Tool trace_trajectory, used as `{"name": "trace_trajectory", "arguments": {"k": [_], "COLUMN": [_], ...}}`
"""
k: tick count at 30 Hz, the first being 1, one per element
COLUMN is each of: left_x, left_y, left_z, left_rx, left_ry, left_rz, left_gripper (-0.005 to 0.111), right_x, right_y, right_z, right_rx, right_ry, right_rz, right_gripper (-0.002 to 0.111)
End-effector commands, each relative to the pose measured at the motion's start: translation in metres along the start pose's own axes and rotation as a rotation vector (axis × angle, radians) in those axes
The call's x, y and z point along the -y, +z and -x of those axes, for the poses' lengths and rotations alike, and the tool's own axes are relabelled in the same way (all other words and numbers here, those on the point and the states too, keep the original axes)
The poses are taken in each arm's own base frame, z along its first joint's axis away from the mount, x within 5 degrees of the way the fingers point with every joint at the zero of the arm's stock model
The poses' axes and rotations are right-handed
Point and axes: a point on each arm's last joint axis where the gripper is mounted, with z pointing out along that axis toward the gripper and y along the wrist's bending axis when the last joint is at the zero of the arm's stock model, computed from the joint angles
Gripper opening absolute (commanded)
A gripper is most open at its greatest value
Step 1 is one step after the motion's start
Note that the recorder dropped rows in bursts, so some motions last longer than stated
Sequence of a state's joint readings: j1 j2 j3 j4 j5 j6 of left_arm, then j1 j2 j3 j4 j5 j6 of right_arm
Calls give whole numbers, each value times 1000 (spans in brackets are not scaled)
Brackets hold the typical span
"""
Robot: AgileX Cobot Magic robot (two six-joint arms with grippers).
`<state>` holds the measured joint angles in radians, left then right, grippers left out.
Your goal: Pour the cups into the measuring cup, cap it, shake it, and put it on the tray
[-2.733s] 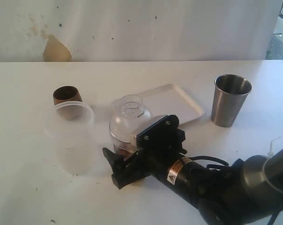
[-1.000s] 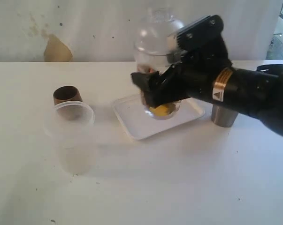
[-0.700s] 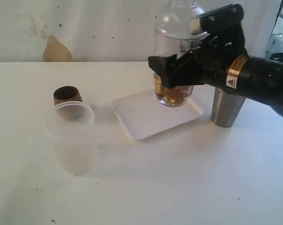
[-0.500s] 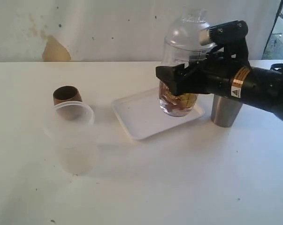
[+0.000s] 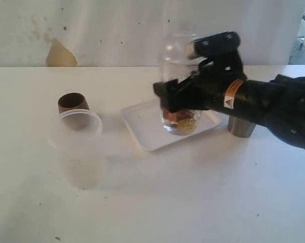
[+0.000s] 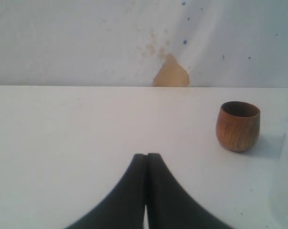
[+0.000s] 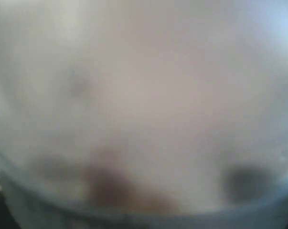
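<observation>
Wooden cup (image 6: 238, 125), frosted plastic cup, clear plastic measuring cup (image 5: 180, 119), steel cup

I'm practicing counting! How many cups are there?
4: wooden cup, back left; frosted plastic cup in front of it; clear measuring cup held at the white tray; steel cup half hidden behind the arm.

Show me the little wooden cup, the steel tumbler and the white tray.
wooden cup (image 6: 238, 128), left wrist view, middle of its belly.
steel tumbler (image 5: 241, 127), exterior view, lower part of its wall.
tray (image 5: 142, 126), exterior view, bare floor at its left end.
</observation>
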<state>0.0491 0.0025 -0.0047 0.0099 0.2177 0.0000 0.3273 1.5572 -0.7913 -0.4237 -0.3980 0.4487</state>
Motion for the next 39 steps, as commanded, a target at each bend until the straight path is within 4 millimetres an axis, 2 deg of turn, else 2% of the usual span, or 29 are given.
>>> {"name": "trace_trajectory", "arguments": {"k": [1,2,3,5,6,9,10,11,13,14,17,18,19,21,22,23,25,26,29,30,33,34,37,39], "left_x": [0,0,0,0,0,0,0,0,0,0,0,0,0,0,0,0,0,0,0,0,0,0,0,0], "left_y": [0,0,0,0,0,0,0,0,0,0,0,0,0,0,0,0,0,0,0,0,0,0,0,0], "left_z": [-1,-1,-1,-1,-1,-1,-1,-1,-1,-1,-1,-1,-1,-1,-1,-1,-1,-1,0,0,0,0,0,0], "left_rx": [5,7,7,7,7,7,7,7,7,7,7,7,7,7,7,7,7,7,9,9,9,9,11,12], "left_ry": [-2,-2,-2,-2,-2,-2,-2,-2,-2,-2,-2,-2,-2,-2,-2,-2,-2,-2,-2,-2,-2,-2,-2,-2], "left_rz": [-1,-1,-3,-3,-3,-3,-3,-3,-3,-3,-3,-3,-3,-3,-3,-3,-3,-3,-3,-3,-3,-3,-3,-3], "left_gripper": [0,0,0,0,0,0,0,0,0,0,0,0,0,0,0,0,0,0,0,0,0,0,0,0], "right_x": [-33,-37,-27,-5,-8,-60,-61,-53,-25,-26,-74,-77,-67,-39,-37,-44,-73,-76,-47,-44,-67,-69,-53,-50], "right_y": [-5,-4,-2,0,-2,-10,-11,-9,-7,-8,-15,-16,-15,-12,-12,-14,-20,-21,-17,-17,-20,-20,-17,-14], "right_z": [11,10,13,19,20,17,19,23,30,30,24,24,28,32,32,31,28,29,37,37,28,28,32,29], "right_rx": [57,20,3,61,68,21,22,35,81,78,20,19,36,69,63,44,21,33,100,96,13,10,47,42], "right_ry": [-67,-120,-116,80,70,-159,-200,-189,36,45,-190,-249,-212,-12,13,-20,-174,-215,-36,-36,-263,-316,-211,-208], "right_rz": [217,193,95,-56,-41,172,160,110,-34,-29,151,156,108,-14,-22,11,115,126,3,-5,88,96,35,28], "right_gripper": [0,0,0,0,0,0,0,0,0,0,0,0,0,0,0,0,0,0,0,0,0,0,0,0]}}
